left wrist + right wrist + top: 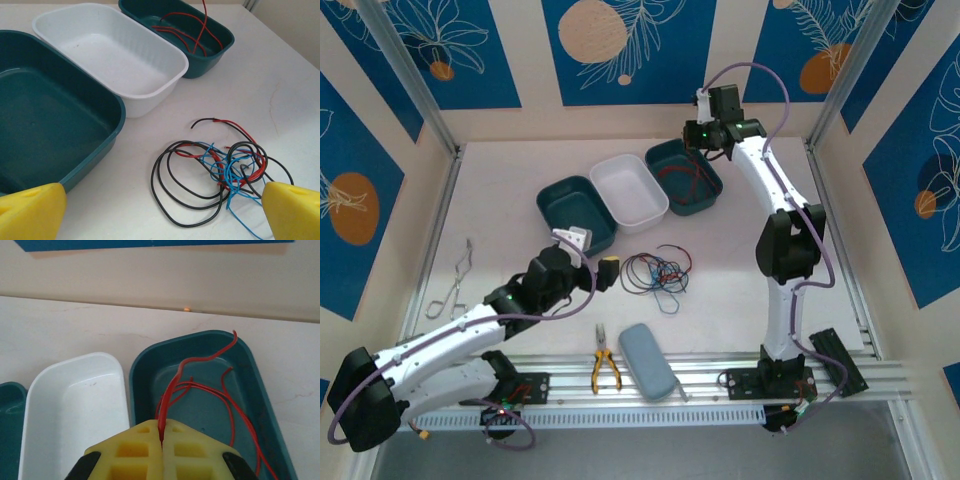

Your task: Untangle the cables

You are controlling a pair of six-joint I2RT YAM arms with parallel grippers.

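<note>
A tangle of black, blue and red cables (657, 272) (220, 170) lies on the white table. My left gripper (592, 256) (162, 215) is open just left of it, its yellow fingertips (30, 212) standing wide apart, the black loops between and ahead of them. Nothing is held there. My right gripper (703, 135) (162, 432) hangs over the right teal bin (705, 203) (135, 375) at the back. It is shut on a red cable (200, 385) (688, 180) whose loops trail down into that bin (220, 47).
A white bin (630, 190) (110, 55) (75, 400) sits between the right teal bin and a left teal bin (575, 210) (50, 125). Yellow-handled pliers (604, 368) and a grey case (647, 360) lie near the front. Metal tongs (455, 285) rest at left.
</note>
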